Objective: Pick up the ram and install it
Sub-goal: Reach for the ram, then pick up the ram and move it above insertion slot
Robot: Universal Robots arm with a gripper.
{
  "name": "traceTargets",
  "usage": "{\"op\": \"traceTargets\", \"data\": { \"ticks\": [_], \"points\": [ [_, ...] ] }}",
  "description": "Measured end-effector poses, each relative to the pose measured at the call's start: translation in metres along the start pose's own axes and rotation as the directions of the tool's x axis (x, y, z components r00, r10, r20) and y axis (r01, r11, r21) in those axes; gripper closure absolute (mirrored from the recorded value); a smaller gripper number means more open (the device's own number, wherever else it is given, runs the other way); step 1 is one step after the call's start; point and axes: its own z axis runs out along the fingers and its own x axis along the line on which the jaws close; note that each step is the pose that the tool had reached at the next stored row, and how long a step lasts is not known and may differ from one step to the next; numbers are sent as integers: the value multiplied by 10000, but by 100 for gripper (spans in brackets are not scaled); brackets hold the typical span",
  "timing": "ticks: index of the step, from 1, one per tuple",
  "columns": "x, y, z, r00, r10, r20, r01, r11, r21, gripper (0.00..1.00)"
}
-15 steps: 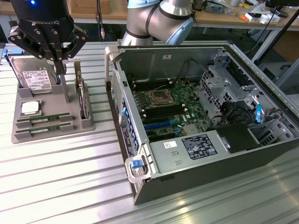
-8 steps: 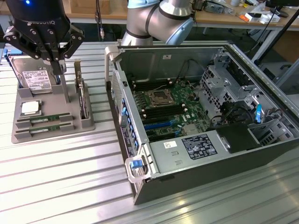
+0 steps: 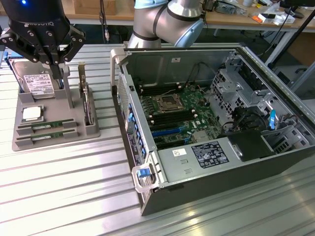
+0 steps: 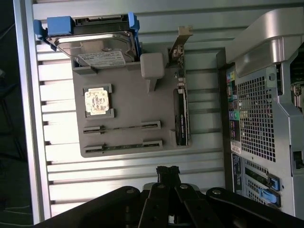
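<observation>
Exterior view: high, near, angled down across the slatted table (image 3: 59, 187).
Wrist view: straight down (from well above) on the gray tray (image 4: 133, 107).
Shared: gray tray (image 3: 54, 112), computer case (image 3: 197, 196) (image 4: 256, 118) edge.

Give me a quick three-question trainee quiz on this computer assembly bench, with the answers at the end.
1. How many long green ram sticks lie in the grey holder tray?
2. The black gripper above the tray is: A open, B shut and empty, C shut on a ram stick.
3. True or false: the square silver processor sits in that tray.
Key: 1 two; 2 B; 3 true.
</observation>
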Motion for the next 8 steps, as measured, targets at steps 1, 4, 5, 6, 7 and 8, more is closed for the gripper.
{"op": "traceTargets", "data": {
  "ticks": [1,4,5,6,7,8],
  "points": [
    [0,0,0,10000,0,0,0,10000,0,89],
    [0,0,0,10000,0,0,0,10000,0,89],
    [0,0,0,10000,0,0,0,10000,0,89],
    [0,0,0,10000,-1,0,1,10000,0,89],
    [0,0,0,10000,0,0,0,10000,0,89],
    [0,0,0,10000,0,0,0,10000,0,89]
  ]
}}
